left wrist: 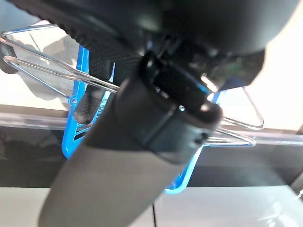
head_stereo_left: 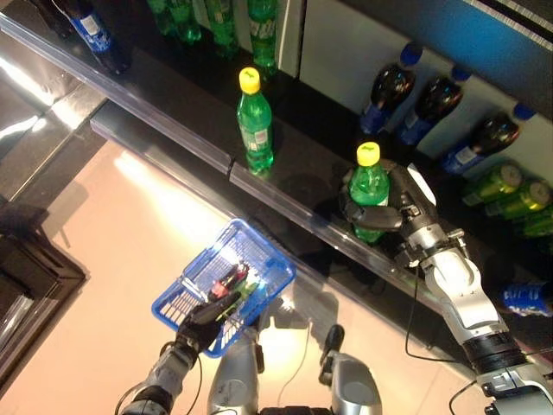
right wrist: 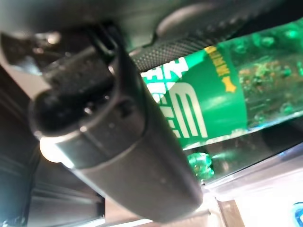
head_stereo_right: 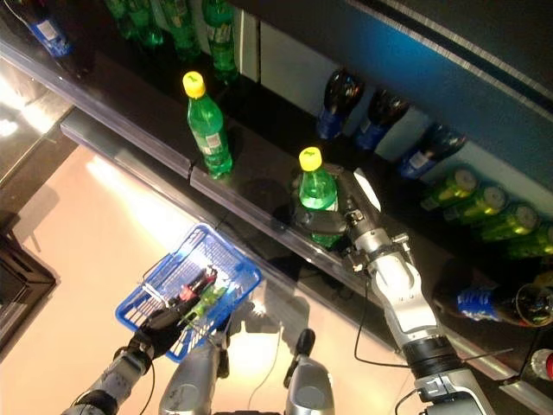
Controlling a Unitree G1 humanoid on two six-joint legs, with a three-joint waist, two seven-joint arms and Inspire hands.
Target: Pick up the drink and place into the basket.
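Observation:
A green drink bottle point(head_stereo_left: 369, 186) with a yellow cap stands upright on the dark shelf point(head_stereo_left: 294, 164). My right hand point(head_stereo_left: 404, 214) wraps its fingers and thumb round the bottle's body; the right wrist view shows the green label point(right wrist: 213, 99) pressed against the hand point(right wrist: 123, 142). Lower down, my left hand point(head_stereo_left: 206, 322) is curled on the wire handle point(left wrist: 42, 71) of a blue basket point(head_stereo_left: 270, 259) held over the floor. Small red and green items point(head_stereo_left: 233, 281) lie in the basket.
A second green bottle point(head_stereo_left: 255, 121) stands further left on the same shelf. Dark cola bottles point(head_stereo_left: 389, 91) lean at the back, and green cans point(head_stereo_left: 510, 190) lie at the right. A clear rail point(head_stereo_left: 173, 130) runs along the shelf's front edge.

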